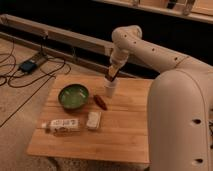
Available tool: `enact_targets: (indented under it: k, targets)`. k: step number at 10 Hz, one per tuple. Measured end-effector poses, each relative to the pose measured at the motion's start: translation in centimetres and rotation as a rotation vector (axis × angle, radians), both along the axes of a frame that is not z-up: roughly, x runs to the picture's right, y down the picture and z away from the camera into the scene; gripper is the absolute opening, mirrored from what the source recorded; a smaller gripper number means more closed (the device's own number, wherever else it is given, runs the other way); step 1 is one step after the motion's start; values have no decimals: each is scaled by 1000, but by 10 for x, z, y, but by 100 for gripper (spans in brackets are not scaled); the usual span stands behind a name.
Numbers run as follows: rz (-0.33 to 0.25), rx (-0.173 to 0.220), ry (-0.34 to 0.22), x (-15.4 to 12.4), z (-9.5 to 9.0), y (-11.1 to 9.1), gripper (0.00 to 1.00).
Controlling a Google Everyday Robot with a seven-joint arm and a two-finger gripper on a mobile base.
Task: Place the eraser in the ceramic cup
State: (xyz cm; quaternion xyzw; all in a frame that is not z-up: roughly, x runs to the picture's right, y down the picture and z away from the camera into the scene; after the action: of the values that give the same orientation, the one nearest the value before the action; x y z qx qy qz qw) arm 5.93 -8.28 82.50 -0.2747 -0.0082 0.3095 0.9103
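One smooth, tapering ceramic cup (110, 90) on the wooden table (125, 127) — hand (110, 78) pressed together just above.

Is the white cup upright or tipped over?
Upright: the ceramic cup stands on its base, with the gripper just above its mouth.

The table (125, 127) is pale wood with plank seams and a smooth, satin top. On it the green bowl (73, 96) looks glazed and glossy, and the ceramic cup (110, 90) is plain white and smooth. The robot arm (150, 50) wears a smooth, matt off-white shell, probably plastic, and its darker gripper (110, 76), fingers closed, hangs right at the cup's mouth. The white rectangular block (93, 120) seems matt.
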Motion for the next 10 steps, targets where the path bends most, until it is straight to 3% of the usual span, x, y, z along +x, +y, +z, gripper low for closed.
enact_targets:
  k: [3,4,10]
  targets:
    - [3,1,-3,10,-6,2,1]
    - [2,4,-4,17,-12,0,6]
    - [1,13,-28,30,-29,3,69]
